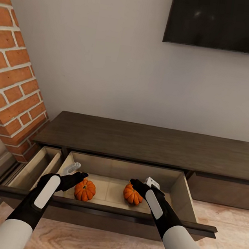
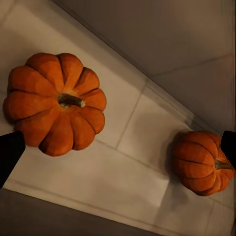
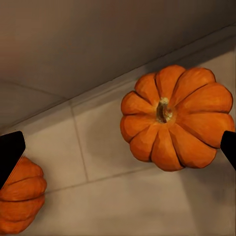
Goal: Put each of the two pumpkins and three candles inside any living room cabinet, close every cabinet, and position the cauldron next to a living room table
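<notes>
Down at the near edge, the left gripper and the right gripper both hang over the pulled-out drawer of the cabinet, each poised above a pumpkin. In the left wrist view the left pumpkin sits on the drawer's pale floor with dark fingertips spread wide at either side of the frame, so those jaws stand open and hold nothing; the fruit rests on its own base, stem up. The right wrist view tells the same story: the right pumpkin sits free on the wood, jaws parted wide around it, gripping nothing. Both pumpkins lie well apart in the one compartment, which looks like a deliberate drop-off, one per arm, with room between them. The white piece by the left arm is part of its own wrist. Further back runs the cabinet's dark top surface, then the wall and a dark screen. No candles here, and the drawer is yet to be shut.
</notes>
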